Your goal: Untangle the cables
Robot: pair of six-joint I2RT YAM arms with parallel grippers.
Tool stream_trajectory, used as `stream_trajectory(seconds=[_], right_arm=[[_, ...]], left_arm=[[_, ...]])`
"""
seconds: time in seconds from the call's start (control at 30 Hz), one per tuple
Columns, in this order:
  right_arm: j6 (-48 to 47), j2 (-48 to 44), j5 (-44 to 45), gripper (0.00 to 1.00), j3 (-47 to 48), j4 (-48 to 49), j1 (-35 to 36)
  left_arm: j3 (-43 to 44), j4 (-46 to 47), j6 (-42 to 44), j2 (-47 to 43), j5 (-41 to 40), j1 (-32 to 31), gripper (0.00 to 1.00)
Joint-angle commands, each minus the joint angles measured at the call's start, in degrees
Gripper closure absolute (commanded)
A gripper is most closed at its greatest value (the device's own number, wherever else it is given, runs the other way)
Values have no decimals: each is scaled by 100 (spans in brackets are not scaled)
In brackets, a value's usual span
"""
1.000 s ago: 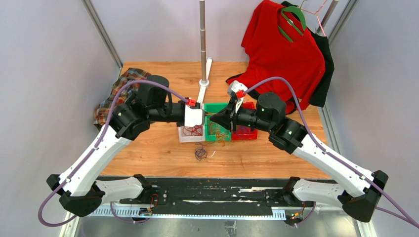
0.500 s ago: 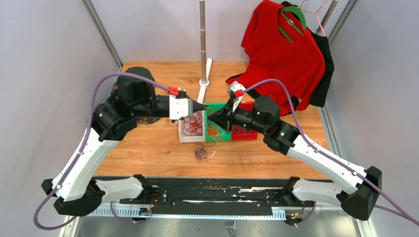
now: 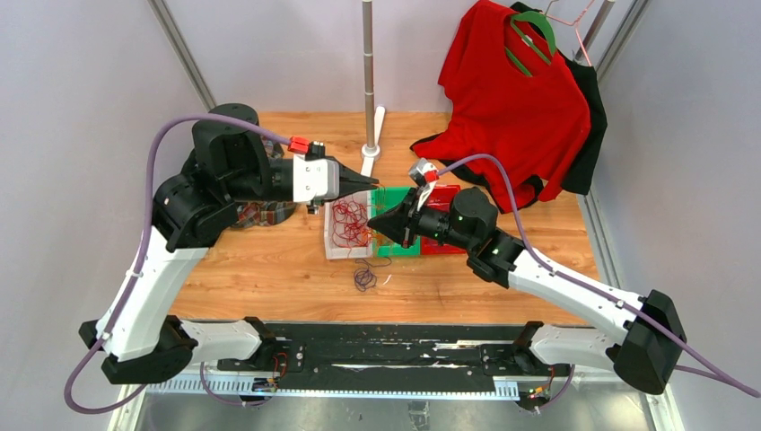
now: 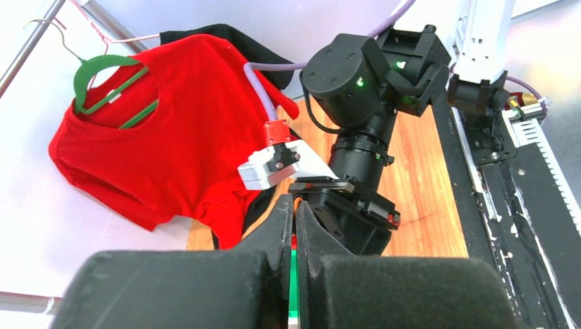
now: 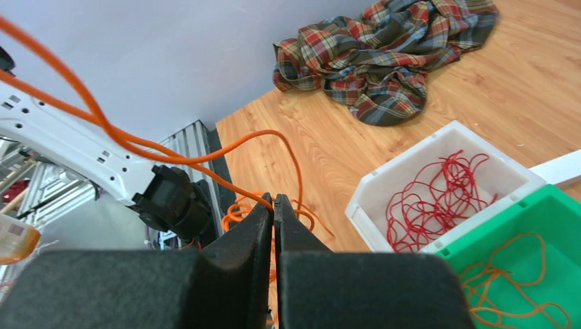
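Note:
Both grippers hang close together over three bins. My right gripper [image 3: 375,218] [image 5: 273,199] is shut on a thin orange cable [image 5: 103,125]. Two strands of it rise to the upper left, out of the right wrist view. My left gripper [image 3: 370,182] [image 4: 294,200] is shut, higher up, with a sliver of orange pinched at its tips. Red cables [image 3: 348,223] [image 5: 438,199] lie in the white bin [image 3: 329,253]. More orange cable [image 5: 507,274] lies in the green bin [image 3: 395,250]. A small purple cable bundle [image 3: 363,277] lies on the table in front of the bins.
A red bin [image 3: 446,244] stands right of the green one. A plaid cloth [image 3: 260,214] [image 5: 384,62] lies at the left. A metal pole stand [image 3: 369,81] and a red shirt on a hanger [image 3: 511,99] are at the back. A black rail [image 3: 377,346] runs along the near edge.
My left gripper has risen, uncovering the white bin. My right gripper has sunk a little over the green bin.

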Motion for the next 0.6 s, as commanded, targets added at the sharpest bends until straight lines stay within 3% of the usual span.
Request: stream_trajectory(seconds=[0.0,0.43,0.57], right_arm=[[253,136,71,99,-356,164,154],[-18,255,471,98,-1012,-76,625],[-9,214,438,90,-1087,-108,637]], left_arm=[[549,299,133,31,77,-54,100],[1529,305,923,288,-331,-50,99],[1637,308,1172,323,-435,-56,100]])
